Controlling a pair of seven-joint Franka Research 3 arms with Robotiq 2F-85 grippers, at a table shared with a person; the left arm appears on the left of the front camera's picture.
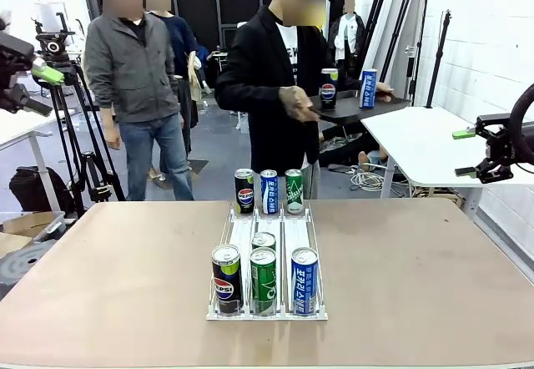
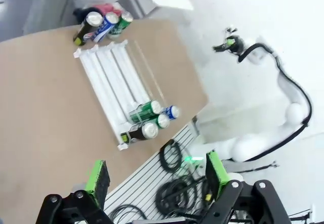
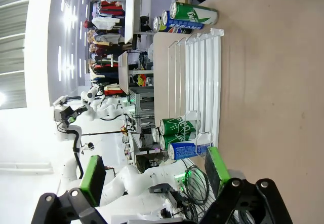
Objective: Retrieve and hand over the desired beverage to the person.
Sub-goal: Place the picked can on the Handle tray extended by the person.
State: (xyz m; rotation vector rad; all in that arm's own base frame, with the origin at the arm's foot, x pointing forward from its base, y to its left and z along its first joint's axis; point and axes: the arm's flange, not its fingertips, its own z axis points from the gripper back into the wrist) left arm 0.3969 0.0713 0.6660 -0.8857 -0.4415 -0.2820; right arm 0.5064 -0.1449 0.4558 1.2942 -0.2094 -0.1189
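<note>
While the front view shows the person (image 1: 279,85) behind the bench (image 1: 417,260), wrist views show left end effector (image 2: 157,176) and right end effector (image 3: 154,171) wide open, empty.

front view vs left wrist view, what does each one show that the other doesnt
Front view alone: the person in a black jacket at the table's far side, bystanders behind, and the can labels facing the camera, such as the Pepsi can.

Left wrist view alone: coiled black cables below the table edge.

Both: the brown table, the white can rack, three cans beyond its far end, four at its near end, and both grippers, open.
</note>
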